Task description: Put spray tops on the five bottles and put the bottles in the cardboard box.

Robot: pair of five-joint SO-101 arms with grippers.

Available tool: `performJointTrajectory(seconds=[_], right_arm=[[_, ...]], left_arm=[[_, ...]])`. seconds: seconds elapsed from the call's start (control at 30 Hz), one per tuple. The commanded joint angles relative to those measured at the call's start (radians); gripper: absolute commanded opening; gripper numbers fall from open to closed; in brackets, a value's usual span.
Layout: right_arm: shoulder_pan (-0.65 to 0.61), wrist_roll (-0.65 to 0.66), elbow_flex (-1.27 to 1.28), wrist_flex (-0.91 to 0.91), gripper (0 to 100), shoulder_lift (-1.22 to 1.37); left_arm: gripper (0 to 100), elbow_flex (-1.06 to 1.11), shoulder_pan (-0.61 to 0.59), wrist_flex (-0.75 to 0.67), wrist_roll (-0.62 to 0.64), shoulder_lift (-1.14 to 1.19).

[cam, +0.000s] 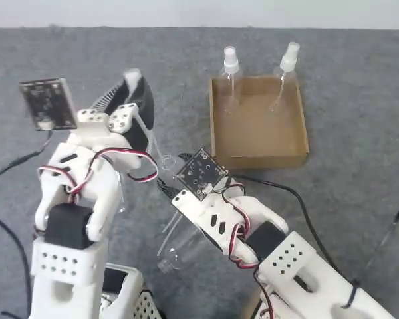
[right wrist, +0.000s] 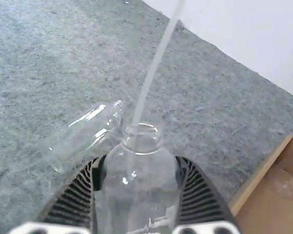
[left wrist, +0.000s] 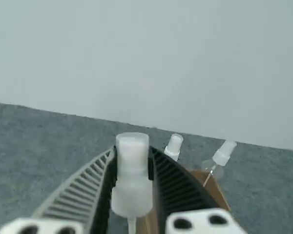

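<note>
The left hand (left wrist: 133,157), upper left of centre in the high view, was clamped on a white spray top (left wrist: 132,170). The top's thin dip tube (right wrist: 154,63) ran down into the open neck of a clear bottle (right wrist: 138,187). The right hand (right wrist: 136,171) gripped that bottle by its shoulders near the middle of the grey worktop (cam: 359,100). A second uncapped bottle (right wrist: 83,134) lay on its side just beside it. At the upper right sat the cardboard box (cam: 259,160), with two capped bottles (cam: 230,74) (cam: 286,68) standing upright along its far wall.
</note>
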Motion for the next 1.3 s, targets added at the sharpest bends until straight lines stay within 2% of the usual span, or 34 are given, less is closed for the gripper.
performJointTrajectory(seconds=[0.0, 0.23, 0.4, 0.53, 0.63, 0.77, 0.87, 0.93, 1.13, 1.27], right_arm=[[0.004, -0.018, -0.005, -0.027, 0.6, -0.045], [0.09, -0.141, 0.003, -0.062, 0.6, -0.042], [0.087, -0.109, 0.074, -0.165, 0.6, -0.044], [0.087, -0.104, 0.081, -0.171, 0.6, -0.044], [0.087, -0.104, 0.083, -0.171, 0.6, -0.044], [0.088, -0.104, 0.083, -0.171, 0.6, -0.044], [0.091, -0.104, 0.083, -0.171, 0.6, -0.042], [0.091, -0.104, 0.083, -0.171, 0.6, -0.038], [0.091, -0.104, 0.084, -0.171, 0.6, -0.036], [0.091, -0.104, 0.084, -0.171, 0.6, -0.036]], left_arm=[[1, 0.047, 0.005, -0.025, 0.002, -0.023], [1, 0.137, 0.012, -0.031, -0.052, -0.025], [1, 0.14, 0.06, -0.029, -0.055, -0.025], [1, 0.143, 0.123, -0.017, -0.057, -0.023], [1, 0.134, 0.124, 0.009, -0.057, -0.023], [9, 0.134, 0.132, 0.048, -0.06, -0.025], [14, 0.133, 0.132, 0.048, -0.135, -0.025], [14, 0.111, 0.126, 0.055, -0.189, -0.025], [14, -0.071, 0.12, 0.133, -0.245, -0.015], [14, -0.09, 0.018, 0.132, -0.255, -0.011]])
